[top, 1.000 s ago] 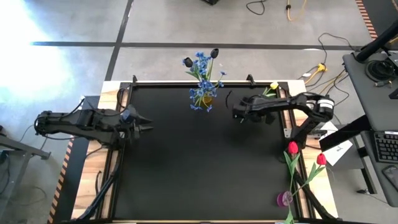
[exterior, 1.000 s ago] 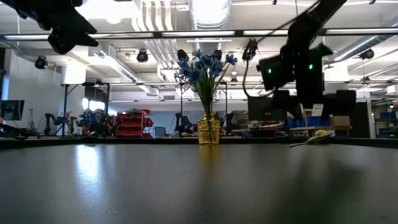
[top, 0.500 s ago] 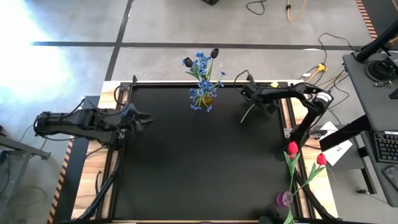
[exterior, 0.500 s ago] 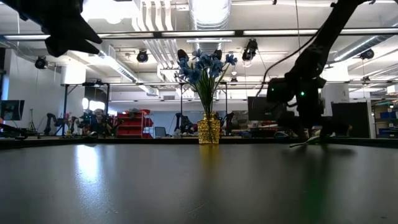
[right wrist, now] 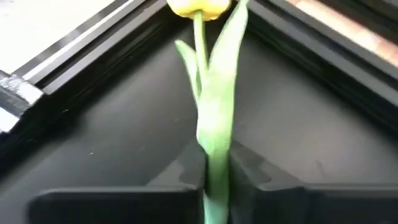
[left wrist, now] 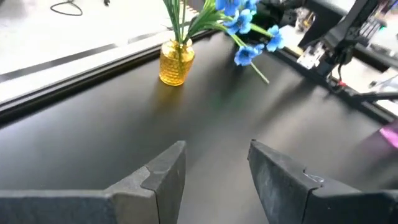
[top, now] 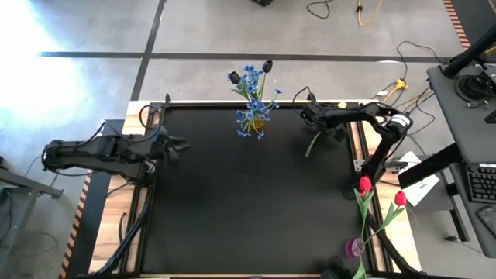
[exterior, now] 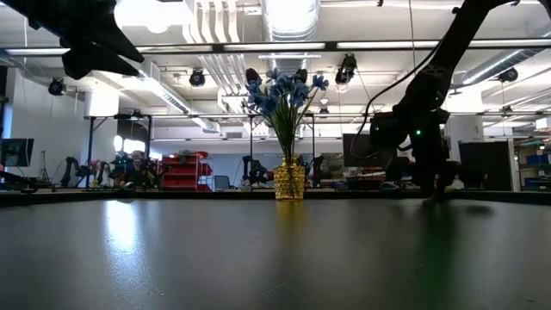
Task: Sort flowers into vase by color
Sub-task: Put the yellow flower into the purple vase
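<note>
On your left, the left end effector (top: 172, 147) hangs above the left side of the black surface (top: 232, 209), its two dark fingers (left wrist: 163, 171) spread apart with nothing between them. In its wrist view you look past those fingers across bare black surface toward the vase.

Moving toward the middle, at the far edge of the surface stands the small gold textured glass vase (exterior: 289, 182), upright. It holds the bushy blue multi-blossom sprigs (top: 252, 97) on green stems, and two near-black tulip heads (top: 266, 66) show among them. One blue sprig droops outward over the surface beside the vase (left wrist: 256, 45).

Further right, the right end effector (top: 324, 133) is down near the far right corner of the surface. Its fingers (right wrist: 261, 177) are closed on the green stem of the yellow-headed tulip (right wrist: 208, 74), with the yellow head pointing toward the corner frame.

At your far right, at the edge of the black surface, two red-headed tulips (top: 365, 184) stand close together in a small purple vase nearer the front.
</note>
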Controlling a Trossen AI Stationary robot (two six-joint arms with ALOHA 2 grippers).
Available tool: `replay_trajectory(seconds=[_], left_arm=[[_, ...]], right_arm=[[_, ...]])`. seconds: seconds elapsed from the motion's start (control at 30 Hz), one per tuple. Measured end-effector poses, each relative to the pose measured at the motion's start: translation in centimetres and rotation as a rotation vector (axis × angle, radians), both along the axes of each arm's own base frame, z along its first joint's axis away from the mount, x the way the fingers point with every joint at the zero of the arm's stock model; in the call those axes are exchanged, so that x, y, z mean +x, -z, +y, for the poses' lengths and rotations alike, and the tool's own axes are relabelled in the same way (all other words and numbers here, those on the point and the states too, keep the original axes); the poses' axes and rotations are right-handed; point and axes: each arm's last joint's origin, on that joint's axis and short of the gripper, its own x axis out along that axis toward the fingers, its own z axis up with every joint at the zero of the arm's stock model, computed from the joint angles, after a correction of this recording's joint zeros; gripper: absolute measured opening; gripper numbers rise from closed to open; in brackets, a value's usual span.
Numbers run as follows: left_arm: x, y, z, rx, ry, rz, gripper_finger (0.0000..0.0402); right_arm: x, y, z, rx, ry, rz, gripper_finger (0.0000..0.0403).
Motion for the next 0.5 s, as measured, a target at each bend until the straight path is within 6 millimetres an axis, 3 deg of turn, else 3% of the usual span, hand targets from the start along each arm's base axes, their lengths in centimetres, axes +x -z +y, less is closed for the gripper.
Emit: replay_trajectory(seconds=[0.07, 0.27, 0.5], left_arm=[[-0.2, -0.2, 0.0, -0.016, -0.005, -0.031, 0.0164], [0.1, -1.2, -0.5, -0.089, 0.140, -0.153, 0.0164], [1.7, -1.5, -1.0, -0.057, 0.285, -0.184, 0.0164]], right_arm=[[0.4, -0.3, 0.3, -0.007, -0.009, -0.027, 0.0021], [2.9, -2.9, 3.1, -0.068, -0.132, -0.152, 0.0014], [5.9, -7.3, 10.0, -0.156, -0.508, -0.194, 0.0013]])
